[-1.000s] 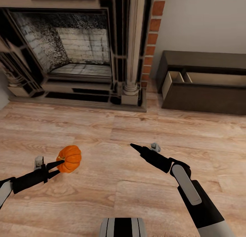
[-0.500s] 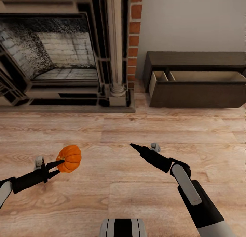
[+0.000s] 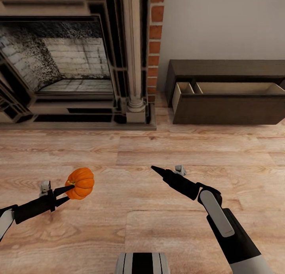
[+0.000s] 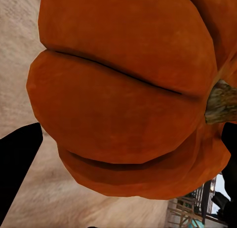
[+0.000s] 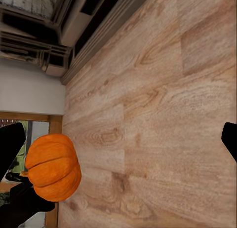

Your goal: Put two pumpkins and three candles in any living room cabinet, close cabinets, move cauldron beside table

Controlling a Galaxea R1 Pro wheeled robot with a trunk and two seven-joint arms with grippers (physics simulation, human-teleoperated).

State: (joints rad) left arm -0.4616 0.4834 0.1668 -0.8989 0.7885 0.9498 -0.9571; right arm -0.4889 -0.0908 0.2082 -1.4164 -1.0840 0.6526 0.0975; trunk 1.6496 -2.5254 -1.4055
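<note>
Gripping the pumpkin [image 3: 80, 183] between closed left fingers [image 3: 63, 191]; right fingers [image 3: 157, 170] spread, holding nothing.

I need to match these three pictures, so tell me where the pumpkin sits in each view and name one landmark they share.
Head view: the pumpkin is at lower left, held at the left gripper tips.
Left wrist view: the pumpkin looms close up, stem toward the picture's right edge.
Right wrist view: the pumpkin is at lower left.
Shared landmark: the wood-plank floor.
</note>
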